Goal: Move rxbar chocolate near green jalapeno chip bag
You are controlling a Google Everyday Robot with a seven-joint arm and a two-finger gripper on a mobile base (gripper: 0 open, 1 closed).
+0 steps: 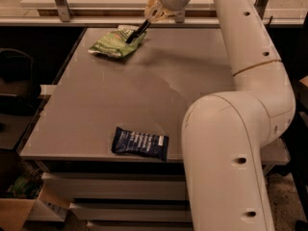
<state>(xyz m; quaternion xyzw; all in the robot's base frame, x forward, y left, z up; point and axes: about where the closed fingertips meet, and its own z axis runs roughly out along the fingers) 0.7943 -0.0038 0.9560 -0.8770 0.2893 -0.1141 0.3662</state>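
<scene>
The green jalapeno chip bag (113, 43) lies crinkled at the far left of the grey table (144, 95). My gripper (151, 18) hangs over the table's far edge, just right of the bag. It is opening around the rxbar chocolate (138, 32), a thin black bar that slants down and to the left from the fingers. The bar's lower end is over the bag's right edge. I cannot tell whether it touches the bag.
A larger dark blue wrapper with white print (140, 143) lies near the table's front edge. My white arm (231, 148) fills the right side of the view. A railing and a shelf run behind the table. Boxes sit on the floor at the lower left.
</scene>
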